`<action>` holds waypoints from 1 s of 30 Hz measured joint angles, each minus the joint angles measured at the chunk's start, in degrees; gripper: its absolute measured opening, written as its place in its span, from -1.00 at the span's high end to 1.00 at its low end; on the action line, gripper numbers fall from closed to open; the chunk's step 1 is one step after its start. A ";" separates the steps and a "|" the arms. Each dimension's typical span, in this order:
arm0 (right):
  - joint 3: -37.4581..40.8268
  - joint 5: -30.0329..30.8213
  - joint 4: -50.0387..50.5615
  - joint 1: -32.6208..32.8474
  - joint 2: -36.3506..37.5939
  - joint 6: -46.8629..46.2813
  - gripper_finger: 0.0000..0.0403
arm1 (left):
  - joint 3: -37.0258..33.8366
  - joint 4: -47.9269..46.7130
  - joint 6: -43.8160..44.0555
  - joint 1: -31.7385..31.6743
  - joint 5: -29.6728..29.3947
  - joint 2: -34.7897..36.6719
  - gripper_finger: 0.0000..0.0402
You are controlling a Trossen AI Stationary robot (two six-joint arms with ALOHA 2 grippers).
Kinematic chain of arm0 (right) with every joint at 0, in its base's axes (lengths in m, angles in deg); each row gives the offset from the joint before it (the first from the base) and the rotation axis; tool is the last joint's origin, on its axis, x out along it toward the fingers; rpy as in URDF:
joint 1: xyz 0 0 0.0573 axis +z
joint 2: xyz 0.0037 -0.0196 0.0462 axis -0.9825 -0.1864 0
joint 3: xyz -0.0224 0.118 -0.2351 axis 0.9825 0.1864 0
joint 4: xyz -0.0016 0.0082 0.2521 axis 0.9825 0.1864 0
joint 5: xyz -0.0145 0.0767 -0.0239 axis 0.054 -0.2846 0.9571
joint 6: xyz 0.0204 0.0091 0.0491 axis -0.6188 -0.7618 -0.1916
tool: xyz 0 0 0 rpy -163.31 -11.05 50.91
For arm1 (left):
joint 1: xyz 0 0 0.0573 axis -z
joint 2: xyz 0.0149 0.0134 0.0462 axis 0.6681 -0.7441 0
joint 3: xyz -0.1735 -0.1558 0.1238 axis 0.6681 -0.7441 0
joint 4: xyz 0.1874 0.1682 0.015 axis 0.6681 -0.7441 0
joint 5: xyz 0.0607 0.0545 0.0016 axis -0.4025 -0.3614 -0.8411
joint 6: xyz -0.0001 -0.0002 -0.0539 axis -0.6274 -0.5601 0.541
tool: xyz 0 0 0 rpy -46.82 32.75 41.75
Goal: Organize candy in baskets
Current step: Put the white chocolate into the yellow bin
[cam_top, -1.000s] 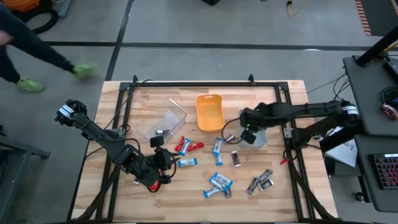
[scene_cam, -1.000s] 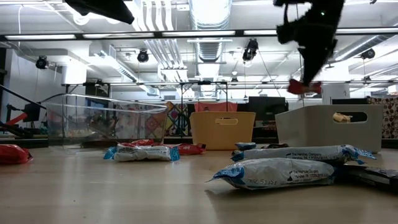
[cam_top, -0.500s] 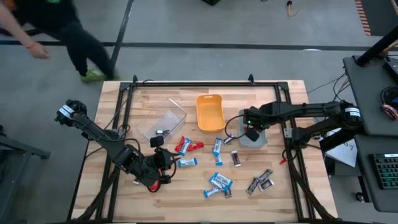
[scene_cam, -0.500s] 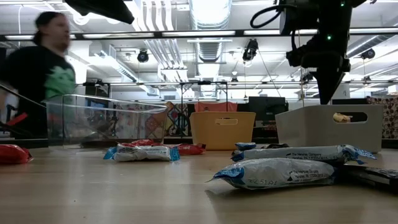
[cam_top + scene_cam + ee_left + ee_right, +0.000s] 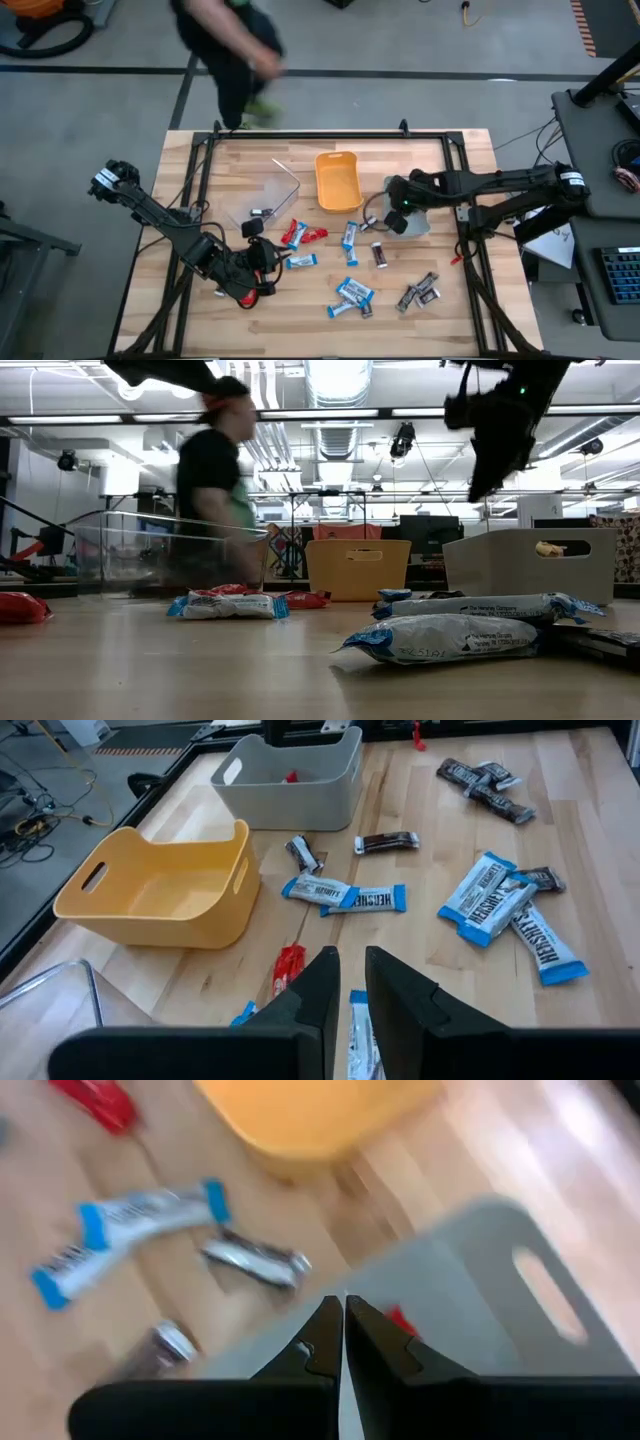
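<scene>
Candy: wrapped bars lie scattered on the worktop (image 5: pixel 450 300). One red bar (image 5: pixel 291 777) sits inside the grey basket. Two more red bars (image 5: pixel 300 235) lie between the clear basket and the orange one, nearer the front. Blue-and-white bars (image 5: pixel 352 294) lie in a loose group at mid-table, with a pair (image 5: pixel 345 896) just in front of the orange basket. Dark silver-grey bars (image 5: pixel 418 292) lie toward the right front, and another dark one (image 5: pixel 380 254) lies beside the blue-and-white pair.

Baskets: the orange basket (image 5: pixel 337 181) stands at the back centre, with nothing visible inside it. The clear basket (image 5: pixel 262 200) is to its left and appears tilted. The grey basket (image 5: pixel 415 218) is to its right, largely under the right arm in the high view (its handle slot shows in the low view).

Right pincer (image 5: pixel 344 1332): poised above the near rim of the grey basket, with its fingers pressed together and nothing between them.

Left pincer (image 5: pixel 348 978): well above the front left of the worktop, near a blue-and-white bar (image 5: pixel 302 261). Its fingers stand a narrow gap apart, with no bar seen between them.

Person (image 5: pixel 232 45): blurred, on the floor beyond the worktop's far edge.
</scene>
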 joint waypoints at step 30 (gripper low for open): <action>16.77 14.60 -30.83 28.71 8.56 -0.65 0.96 | 0.00 1.47 3.46 0.10 8.25 -0.03 0.81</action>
